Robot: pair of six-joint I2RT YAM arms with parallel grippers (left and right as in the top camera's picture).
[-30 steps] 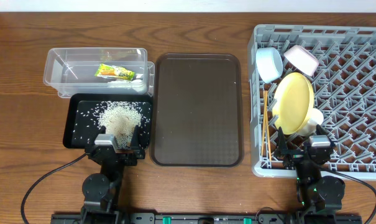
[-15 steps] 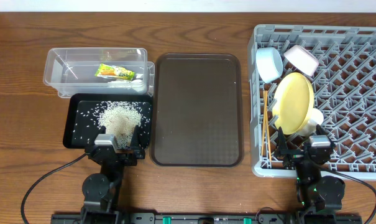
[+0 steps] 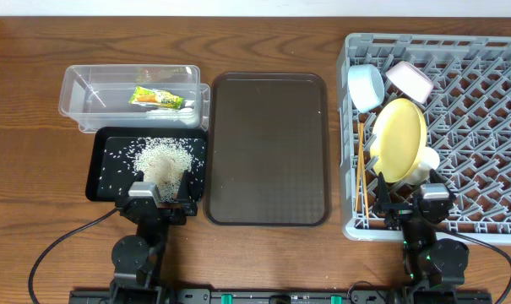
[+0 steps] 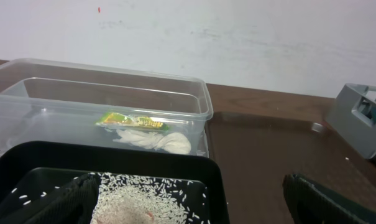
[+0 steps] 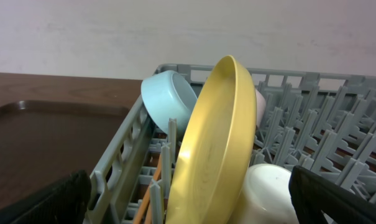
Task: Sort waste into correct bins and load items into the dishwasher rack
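The left tool [image 3: 160, 198] and right tool [image 3: 407, 201] rest near, fingers apart, empty. The wrapper [image 3: 156, 98] lies in the tub [image 3: 73, 84] and the plate [image 3: 399, 139] in the rack [image 3: 491, 46], so parking clear seems right.

Bright even light, soft shadows, wrist views slightly soft.

Rack [image 3: 491, 110], left side: yellow plate [image 3: 399, 139], blue bowl [image 3: 366, 87], white bowl [image 3: 409, 80] and cup [image 3: 426, 160] block entry.
Rack, right side: bare pegs.
Brown tray [image 3: 268, 148]: flat, passable.
Tub [image 3: 78, 89], black tray [image 3: 99, 169]: apparently touching.
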